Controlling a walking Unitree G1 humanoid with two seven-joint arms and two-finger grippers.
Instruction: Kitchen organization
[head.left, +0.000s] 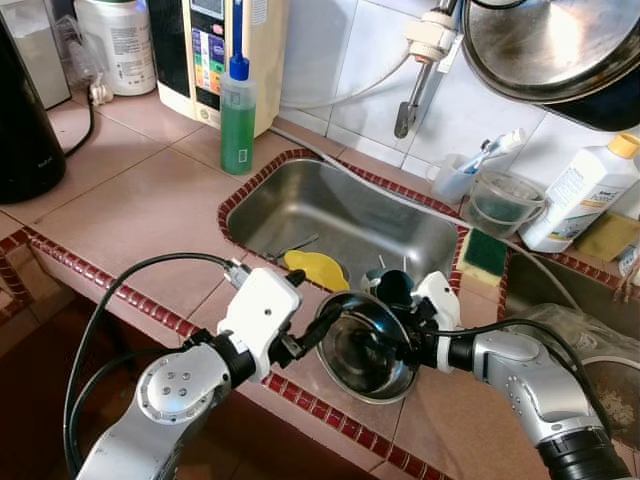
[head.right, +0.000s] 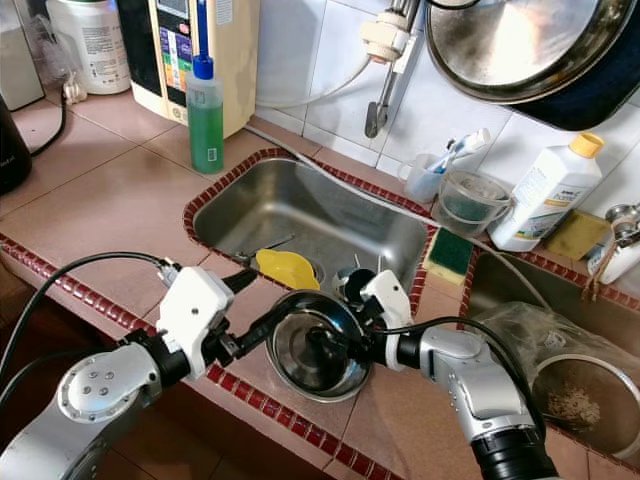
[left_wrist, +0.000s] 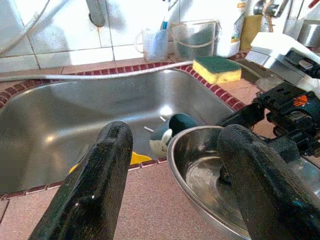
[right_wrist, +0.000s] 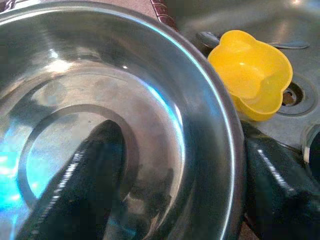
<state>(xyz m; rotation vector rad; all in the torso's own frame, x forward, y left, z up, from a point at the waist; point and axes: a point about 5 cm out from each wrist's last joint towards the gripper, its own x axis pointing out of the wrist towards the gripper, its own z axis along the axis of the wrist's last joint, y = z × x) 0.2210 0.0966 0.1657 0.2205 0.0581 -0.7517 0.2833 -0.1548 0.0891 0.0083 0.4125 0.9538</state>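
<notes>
Steel bowl (right_wrist: 150, 125) cut off by right wrist picture's edges; far rim out of frame. Outer finger (right_wrist: 280, 190) of right gripper (head.right: 345, 345) half hidden behind bowl rim. Yellow cup (head.left: 318, 268) beyond jaws partly hidden by bowl and left gripper (head.left: 305, 335). Dark mug (left_wrist: 170, 132) past left jaws: markings too small to tell. Big pot (head.left: 560, 50) cut by top edge.

A shiny steel bowl (head.left: 368, 348) is held at a tilt over the tiled surface (head.left: 130, 215), at its front edge. It is just before the sink's (head.left: 300, 205) front rim.
</notes>
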